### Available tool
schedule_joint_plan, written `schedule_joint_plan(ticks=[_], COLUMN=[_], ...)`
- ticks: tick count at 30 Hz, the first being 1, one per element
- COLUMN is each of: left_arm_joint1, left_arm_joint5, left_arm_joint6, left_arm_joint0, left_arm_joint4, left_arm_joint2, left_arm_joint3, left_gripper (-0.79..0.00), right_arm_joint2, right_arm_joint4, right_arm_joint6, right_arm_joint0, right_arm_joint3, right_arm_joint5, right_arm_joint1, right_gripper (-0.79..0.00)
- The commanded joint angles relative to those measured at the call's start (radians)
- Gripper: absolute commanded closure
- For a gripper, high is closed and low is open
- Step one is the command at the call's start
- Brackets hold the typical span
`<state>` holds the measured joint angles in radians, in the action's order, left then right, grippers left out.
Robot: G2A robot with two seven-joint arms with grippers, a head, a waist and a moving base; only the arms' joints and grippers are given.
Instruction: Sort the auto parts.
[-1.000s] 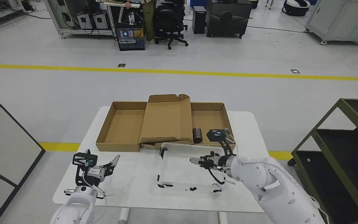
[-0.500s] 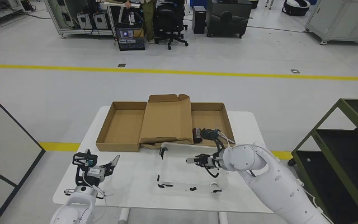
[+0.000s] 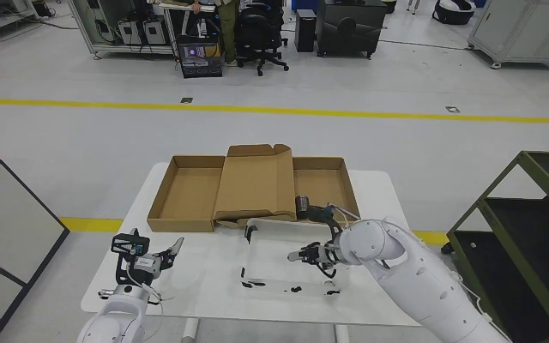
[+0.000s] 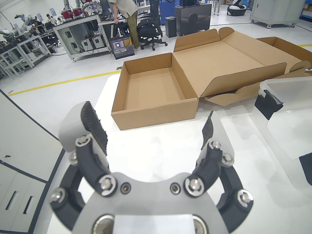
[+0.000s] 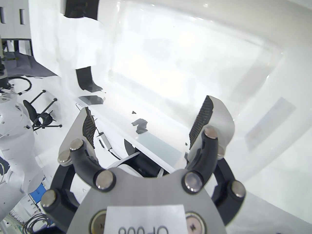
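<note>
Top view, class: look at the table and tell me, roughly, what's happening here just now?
The right gripper, jaws open and holding nothing, hovers over the clear plastic bin in the middle of the table. The left gripper, also open, hangs above the table's near corner on its own side. Behind the bin sits an open cardboard box, with a dark cylindrical part in the section nearer the right arm.

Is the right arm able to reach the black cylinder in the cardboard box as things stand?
Probably yes. The black cylinder lies uncovered in the open cardboard box, close beside the right arm, and the right gripper is open and empty.
</note>
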<state>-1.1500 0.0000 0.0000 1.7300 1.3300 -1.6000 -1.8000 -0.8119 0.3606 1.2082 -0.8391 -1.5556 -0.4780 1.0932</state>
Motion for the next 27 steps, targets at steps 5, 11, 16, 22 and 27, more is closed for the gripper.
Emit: schedule_joint_plan(ticks=[5,11,16,22,27], left_arm_joint1=[0.0,0.0,0.0,0.0,0.0], left_arm_joint5=[0.0,0.0,0.0,0.0,0.0], left_arm_joint6=[0.0,0.0,0.0,0.0,0.0], left_arm_joint0=[0.0,0.0,0.0,0.0,0.0], left_arm_joint4=[0.0,0.0,0.0,0.0,0.0], left_arm_joint2=[0.0,0.0,0.0,0.0,0.0], left_arm_joint3=[0.0,0.0,0.0,0.0,0.0], left_gripper=[-0.785,-0.785,-0.785,-0.785,-0.785], right_arm_joint2=[0.084,0.166,0.223,0.27,0.272], right_arm_joint4=[0.01,0.013,-0.001,-0.019,-0.042], right_arm_joint6=[0.057,0.053,0.044,0.038,0.058], right_arm_joint0=[0.064,0.111,0.148,0.182,0.189], right_arm_joint3=[0.07,0.146,0.213,0.267,0.268], right_arm_joint5=[-0.047,-0.081,-0.09,-0.096,-0.076], right_arm_joint1=[0.029,0.067,0.096,0.12,0.121], right_gripper=[-0.785,-0.785,-0.785,-0.785,-0.785])
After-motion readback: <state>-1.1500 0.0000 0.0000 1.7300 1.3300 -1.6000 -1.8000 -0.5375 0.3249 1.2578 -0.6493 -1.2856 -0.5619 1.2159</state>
